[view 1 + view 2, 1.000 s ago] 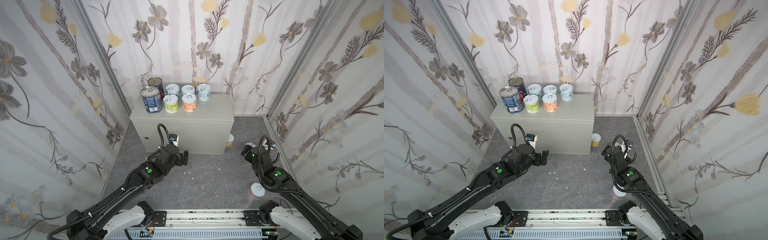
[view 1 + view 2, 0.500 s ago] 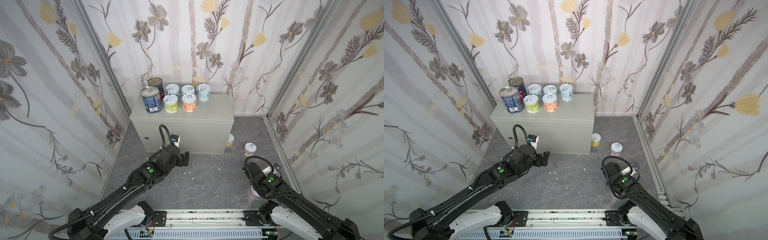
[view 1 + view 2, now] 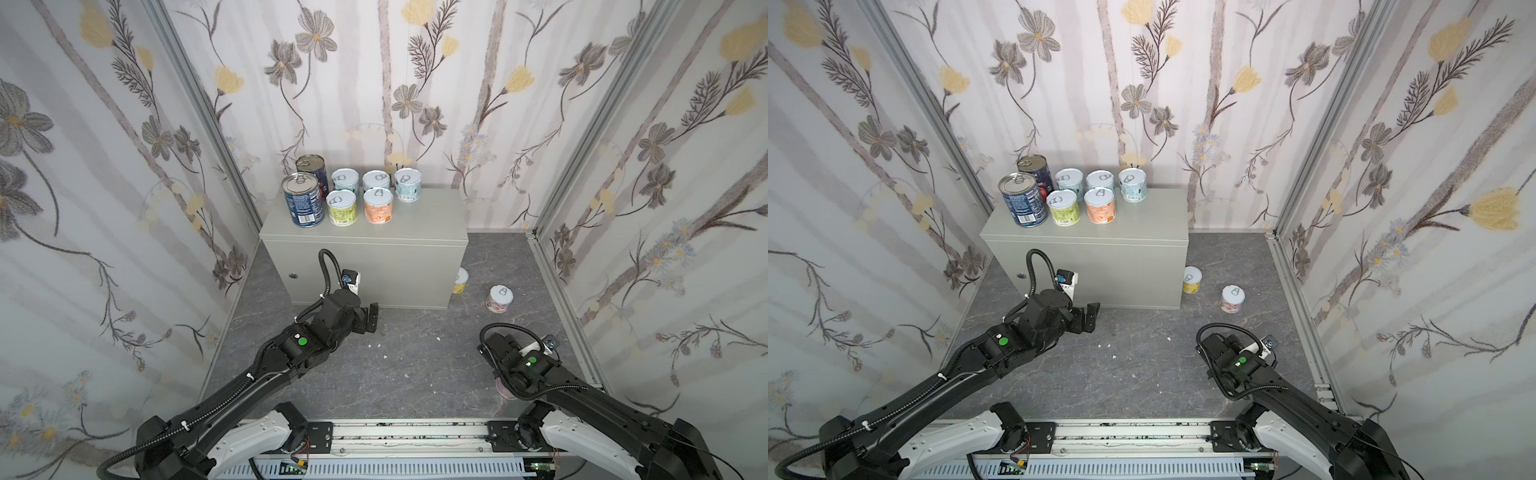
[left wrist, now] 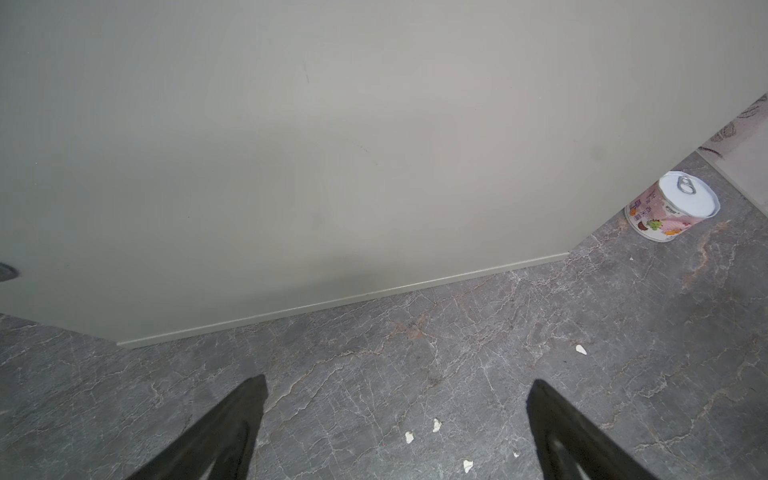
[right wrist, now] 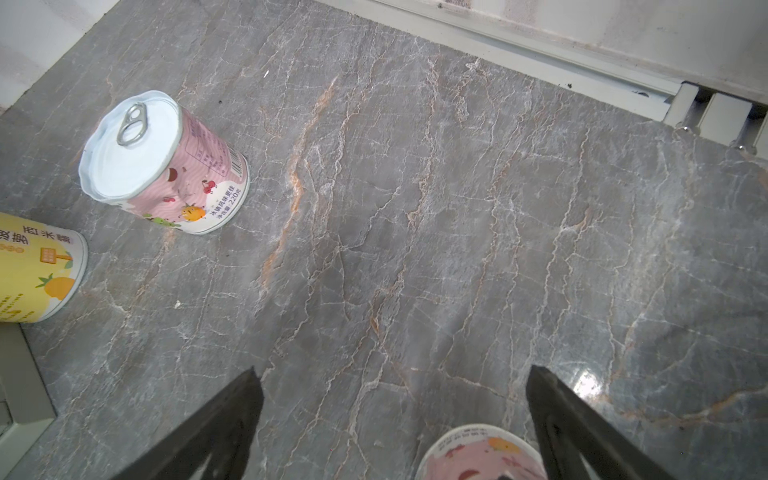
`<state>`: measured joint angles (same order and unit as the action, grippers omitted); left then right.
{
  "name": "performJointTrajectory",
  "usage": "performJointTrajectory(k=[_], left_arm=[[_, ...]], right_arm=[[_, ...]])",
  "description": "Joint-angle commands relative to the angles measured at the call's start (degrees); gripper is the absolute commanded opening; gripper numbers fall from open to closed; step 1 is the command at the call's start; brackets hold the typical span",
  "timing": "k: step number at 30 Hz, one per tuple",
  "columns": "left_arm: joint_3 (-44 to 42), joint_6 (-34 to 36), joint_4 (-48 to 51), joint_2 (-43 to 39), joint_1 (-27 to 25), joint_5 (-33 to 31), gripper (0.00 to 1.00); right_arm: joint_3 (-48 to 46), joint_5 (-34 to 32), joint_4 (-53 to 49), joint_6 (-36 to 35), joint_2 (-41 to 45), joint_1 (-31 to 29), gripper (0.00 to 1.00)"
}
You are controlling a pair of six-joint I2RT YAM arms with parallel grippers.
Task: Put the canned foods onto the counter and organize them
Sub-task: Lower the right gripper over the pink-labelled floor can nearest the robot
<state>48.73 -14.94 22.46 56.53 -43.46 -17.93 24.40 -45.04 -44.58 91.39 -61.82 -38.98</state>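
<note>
Cans [image 3: 378, 208] crowd the counter [image 3: 432, 220] at left, its right end bare — the floor [image 3: 415, 345] in front lies open.

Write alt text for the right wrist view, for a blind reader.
The right gripper hangs open over a grey marbled floor, with a pink can partly in frame between its fingers. Farther off stand a second pink can, pull-tab lid up, and a yellow can, cut off at the edge.
</note>
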Motion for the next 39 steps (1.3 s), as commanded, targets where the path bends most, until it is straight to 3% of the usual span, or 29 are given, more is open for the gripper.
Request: performJointTrajectory(k=[1,11,18,39], left_arm=[[-0.13,0.34,-1.63,0.11,0.06,-0.34,1.0],[-0.04,0.52,-1.63,0.42,0.06,0.14,1.0],[-0.04,0.7,-1.63,0.5,0.12,0.19,1.0],[-0.48,0.53,-1.63,0.24,0.13,0.27,1.0]], right_arm=[[-0.55,7.47,3.0,4.31,-1.58,-0.89,1.0],[3.21,3.9,-1.85,4.2,-0.86,-1.36,1.0],[3.35,5.33,-2.02,1.41,-2.01,-1.45,1.0],[2.6,8.89,8.5,-8.59,-8.53,-10.01,1.0]])
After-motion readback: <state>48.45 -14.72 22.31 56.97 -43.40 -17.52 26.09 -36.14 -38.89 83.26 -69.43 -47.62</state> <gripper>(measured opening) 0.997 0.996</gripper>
